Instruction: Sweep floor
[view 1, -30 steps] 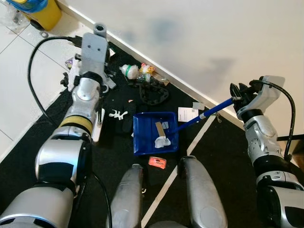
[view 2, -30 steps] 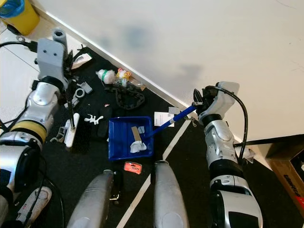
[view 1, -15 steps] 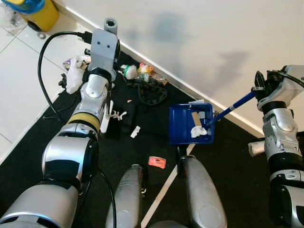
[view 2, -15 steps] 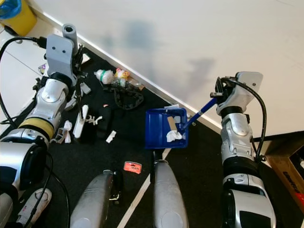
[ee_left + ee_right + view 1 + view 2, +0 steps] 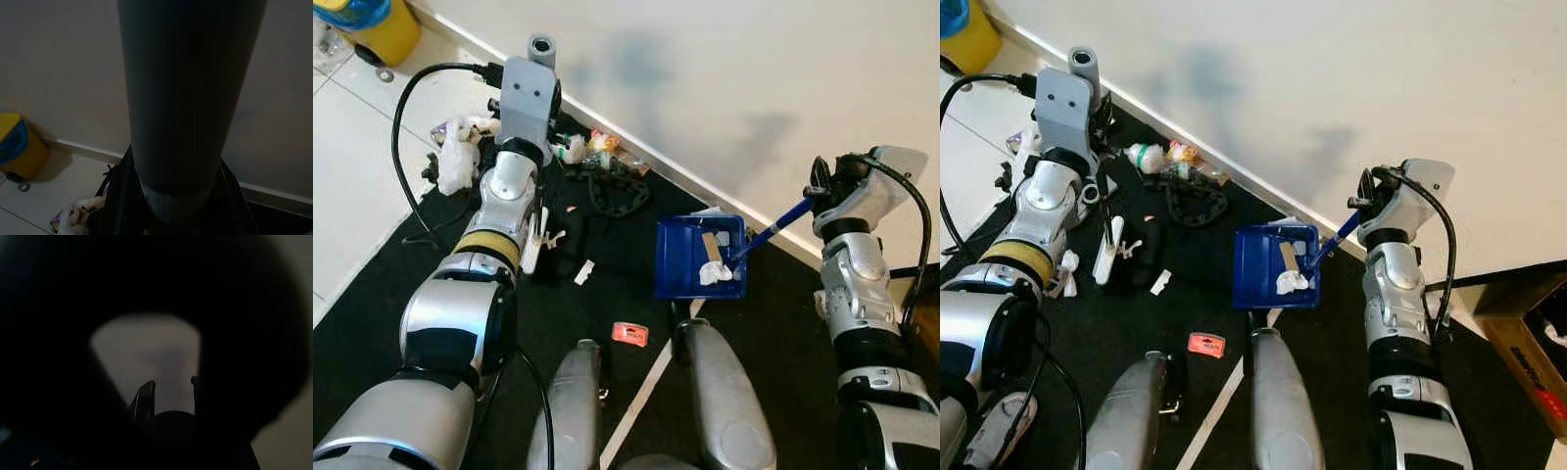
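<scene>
A blue dustpan [image 5: 688, 257] is at the middle right of the black mat, and I cannot tell whether it touches it. It holds a crumpled white paper [image 5: 713, 273] and a tan strip. Its blue handle [image 5: 773, 227] rises to my right gripper [image 5: 816, 195], which is shut on it. My left gripper [image 5: 176, 205] is near the wall, shut around a dark broom pole [image 5: 188, 98]. The white broom head [image 5: 536, 241] lies below that arm. On the mat lie a white scrap [image 5: 582, 272] and an orange wrapper [image 5: 628, 334].
A litter pile lies by the baseboard: a black chain [image 5: 612, 192], a small bottle [image 5: 576, 148], wrappers and white crumpled paper [image 5: 455, 163]. A yellow bin [image 5: 374, 23] stands far left, a cardboard box [image 5: 1526, 345] at the right. My legs [image 5: 720, 401] are at the bottom.
My right gripper lifted the dustpan and carried it right with the paper inside, then drew in slightly. The left arm and broom head shifted toward the wall. A white scrap now lies on the mat.
</scene>
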You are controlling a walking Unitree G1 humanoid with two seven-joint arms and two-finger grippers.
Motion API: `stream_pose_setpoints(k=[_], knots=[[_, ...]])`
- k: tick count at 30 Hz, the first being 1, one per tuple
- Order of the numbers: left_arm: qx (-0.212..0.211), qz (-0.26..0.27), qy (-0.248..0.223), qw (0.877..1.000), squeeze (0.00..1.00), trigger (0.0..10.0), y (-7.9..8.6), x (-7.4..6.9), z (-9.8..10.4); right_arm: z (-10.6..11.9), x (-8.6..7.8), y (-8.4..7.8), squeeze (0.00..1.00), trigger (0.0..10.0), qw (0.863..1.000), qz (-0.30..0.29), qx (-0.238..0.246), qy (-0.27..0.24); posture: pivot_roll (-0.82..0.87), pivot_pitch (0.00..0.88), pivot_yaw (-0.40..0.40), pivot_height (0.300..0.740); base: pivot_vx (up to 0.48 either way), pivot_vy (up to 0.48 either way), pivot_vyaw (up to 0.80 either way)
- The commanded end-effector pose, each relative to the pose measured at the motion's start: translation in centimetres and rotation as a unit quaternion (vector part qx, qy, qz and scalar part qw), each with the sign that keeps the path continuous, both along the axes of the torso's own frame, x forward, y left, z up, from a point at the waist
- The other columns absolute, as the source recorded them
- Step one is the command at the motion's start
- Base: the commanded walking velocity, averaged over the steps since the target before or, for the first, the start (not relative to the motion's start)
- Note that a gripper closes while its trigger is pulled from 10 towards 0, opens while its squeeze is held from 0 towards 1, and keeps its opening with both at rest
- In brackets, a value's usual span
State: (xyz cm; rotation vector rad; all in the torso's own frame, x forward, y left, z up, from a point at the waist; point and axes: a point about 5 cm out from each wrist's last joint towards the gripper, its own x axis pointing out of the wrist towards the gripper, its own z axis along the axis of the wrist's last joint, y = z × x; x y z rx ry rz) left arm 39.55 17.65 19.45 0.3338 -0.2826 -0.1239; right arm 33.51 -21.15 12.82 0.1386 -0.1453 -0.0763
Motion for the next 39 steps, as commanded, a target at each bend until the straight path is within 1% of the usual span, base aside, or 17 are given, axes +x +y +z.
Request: stream_pose_setpoints(k=[1,2,7,9,10,14,17,19,21,30,34,37,39], knots=[[-0.001,-0.003,0.009,1.0,0.0,10.0,-0.1,-0.1,-0.6,-1.4,-0.3,1.9,0.0,10.0,0.997,0.045,0.056,0.018,-0.07,0.391,-0.046,0.74,0.0,0.0,0.0],[-0.001,-0.003,0.01,1.0,0.0,10.0,0.0,-0.1,-0.6,-1.2,-0.3,2.3,0.0,10.0,0.997,0.058,0.053,0.016,-0.07,0.391,-0.046,0.74,0.0,0.0,0.0],[-0.002,-0.002,0.01,1.0,0.0,10.0,0.0,-0.1,-0.6,-0.7,-0.3,2.4,0.0,10.0,0.996,0.069,0.052,0.014,-0.07,0.388,-0.046,0.74,0.0,0.0,0.0],[-0.001,-0.001,0.011,1.0,0.0,10.0,0.1,-0.1,-0.5,-0.3,-0.3,2.2,0.0,10.0,0.996,0.074,0.045,0.012,-0.07,0.386,-0.045,0.74,0.0,0.0,0.0],[0.0,-0.001,0.011,1.0,0.0,10.0,0.1,-0.1,-0.5,0.0,-0.5,1.8,0.0,10.0,0.997,0.074,0.035,0.014,-0.07,0.385,-0.044,0.74,0.0,0.0,0.0],[0.002,-0.001,0.012,1.0,0.0,10.0,0.2,-0.1,-0.4,0.2,-0.6,1.2,0.0,10.0,0.997,0.072,0.021,0.02,-0.07,0.384,-0.044,0.74,0.0,0.0,0.0],[0.004,-0.001,0.013,1.0,0.0,10.0,0.3,0.0,-0.4,0.4,-1.0,0.8,0.0,10.0,0.997,0.077,0.0,0.026,-0.07,0.385,-0.044,0.74,0.0,0.0,0.0],[0.005,0.0,0.014,1.0,0.0,10.0,0.3,0.0,-0.4,0.3,-1.2,0.9,0.0,10.0,0.996,0.083,-0.013,0.03,-0.07,0.382,-0.044,0.74,0.0,0.0,0.0],[0.005,0.0,0.014,1.0,0.0,10.0,0.3,0.0,-0.4,0.2,-1.2,0.9,0.0,10.0,0.996,0.083,-0.016,0.032,-0.07,0.383,-0.044,0.74,0.0,0.0,0.0],[0.008,0.001,0.016,1.0,0.0,10.0,0.4,0.0,-0.5,0.1,-1.4,1.2,0.0,10.0,0.996,0.084,-0.006,0.034,-0.06,0.381,-0.042,0.74,0.0,0.0,0.0],[0.009,0.002,0.018,1.0,0.0,10.0,0.5,-0.1,-0.6,-0.8,-1.6,1.4,0.0,10.0,0.997,0.066,0.002,0.042,-0.07,0.386,-0.037,0.74,0.0,0.0,0.0],[0.008,0.002,0.019,1.0,0.0,10.0,0.5,-0.1,-0.7,-1.7,-2.0,1.6,0.0,10.0,0.997,0.055,-0.011,0.051,-0.07,0.388,-0.035,0.74,0.0,0.0,0.0],[0.007,0.003,0.02,1.0,0.0,10.0,0.5,-0.1,-0.7,-1.9,-2.0,1.6,0.0,10.0,0.997,0.046,-0.011,0.053,-0.07,0.389,-0.034,0.74,0.0,0.0,0.0]])
